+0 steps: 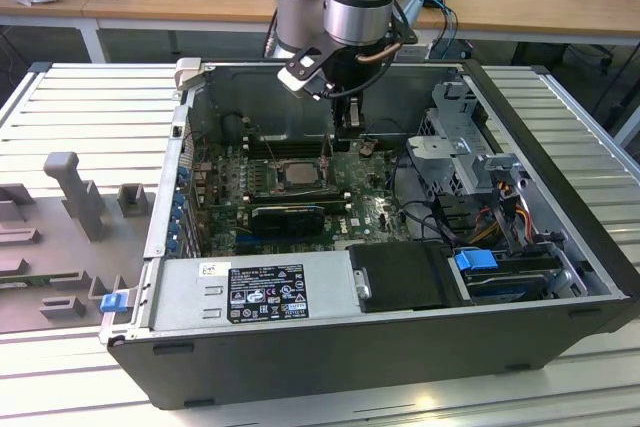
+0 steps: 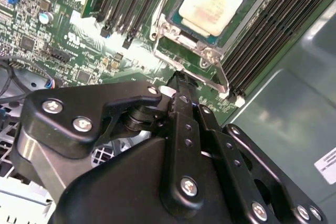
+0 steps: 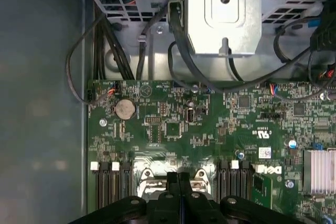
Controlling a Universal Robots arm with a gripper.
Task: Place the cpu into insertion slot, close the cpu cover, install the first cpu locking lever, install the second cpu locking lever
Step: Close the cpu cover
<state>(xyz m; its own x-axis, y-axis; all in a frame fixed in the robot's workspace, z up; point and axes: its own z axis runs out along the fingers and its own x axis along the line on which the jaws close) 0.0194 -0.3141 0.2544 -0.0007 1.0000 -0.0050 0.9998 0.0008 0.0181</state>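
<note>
The cpu (image 1: 297, 174) (image 2: 215, 1), a pale silvery square, lies in the insertion slot on the green motherboard; the slot's contacts are hidden beneath it. The metal cpu cover stands open beside the chip. A thin metal locking lever (image 2: 207, 74) runs along the socket's edge. My gripper (image 1: 345, 135) (image 2: 181, 83) (image 3: 180, 178) hangs beside the socket, its black fingers pressed together, the tips right at that lever. Whether they touch it I cannot tell. Nothing shows between the fingers.
Long black memory slots (image 2: 265, 35) flank the socket. A black expansion card (image 1: 290, 215) lies in front of it, and a power supply (image 1: 250, 287) sits along the case's front. A metal drive cage (image 1: 470, 162) (image 3: 226, 14) and black cables (image 3: 181, 51) stand beyond the gripper.
</note>
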